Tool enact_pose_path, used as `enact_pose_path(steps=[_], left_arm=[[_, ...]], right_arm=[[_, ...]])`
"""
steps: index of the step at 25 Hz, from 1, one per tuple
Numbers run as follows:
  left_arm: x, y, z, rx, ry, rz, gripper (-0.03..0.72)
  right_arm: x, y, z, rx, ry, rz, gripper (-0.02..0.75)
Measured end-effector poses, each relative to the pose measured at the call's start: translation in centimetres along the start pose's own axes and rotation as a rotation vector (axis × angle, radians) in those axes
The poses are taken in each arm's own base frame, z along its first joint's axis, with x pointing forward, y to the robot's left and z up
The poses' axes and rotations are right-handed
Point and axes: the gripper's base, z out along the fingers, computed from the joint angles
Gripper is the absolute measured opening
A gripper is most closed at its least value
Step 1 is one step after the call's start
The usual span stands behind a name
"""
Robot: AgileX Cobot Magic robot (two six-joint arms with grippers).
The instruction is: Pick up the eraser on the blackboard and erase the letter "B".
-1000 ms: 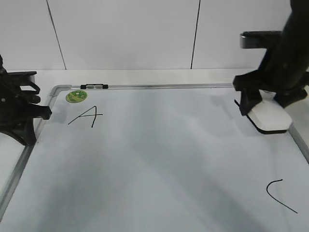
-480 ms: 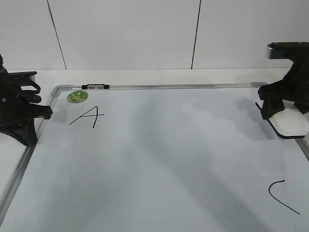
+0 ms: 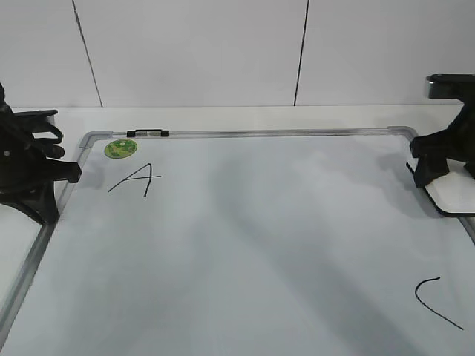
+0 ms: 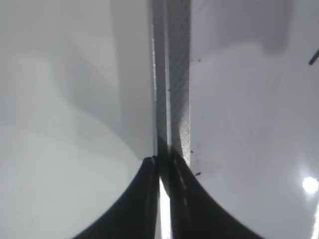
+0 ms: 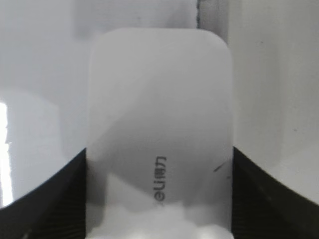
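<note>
White eraser (image 5: 159, 134): clamped between my right gripper's (image 3: 445, 174) fingers, low at the blackboard's (image 3: 245, 245) right edge.
Left gripper (image 4: 162, 199): my jaws were pressed together beside the board's left frame.
Letter "B": not visible anywhere.

Exterior view: set at the near edge, looking down at a slant across the blackboard (image 3: 245, 245) toward the far wall. Left wrist view: very close, looking down past the left gripper (image 4: 163, 199) along the board's left frame rail (image 4: 172, 74). Right wrist view: very close, looking straight down on the eraser (image 5: 159, 124) between the right gripper (image 5: 159, 199) fingers. The exterior view shares this eraser (image 3: 454, 194) at its right edge.
</note>
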Motion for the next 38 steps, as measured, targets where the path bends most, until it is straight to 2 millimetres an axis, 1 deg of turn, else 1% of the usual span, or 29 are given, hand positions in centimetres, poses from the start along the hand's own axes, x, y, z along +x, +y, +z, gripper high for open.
enact_pose_path(steps=[5,10,12,31,38], left_arm=[[0.0,0.0,0.0,0.003,0.000,-0.002,0.032],[0.0,0.0,0.0,0.003,0.000,-0.002,0.032],[0.0,0.0,0.0,0.005,0.000,-0.003,0.032],[0.0,-0.1,0.0,0.006,0.002,-0.003,0.032],[0.0,-0.1,0.0,0.007,0.004,-0.003,0.032]], right_arm=[[0.0,0.4,0.1,-0.047,-0.001,-0.018,0.550],[0.1,0.5,1.7,-0.055,0.037,-0.018,0.550],[0.1,0.5,1.9,-0.055,0.043,-0.020,0.550],[0.1,0.5,2.0,-0.052,0.044,-0.024,0.551],[0.1,0.5,2.0,-0.052,0.044,-0.024,0.601]])
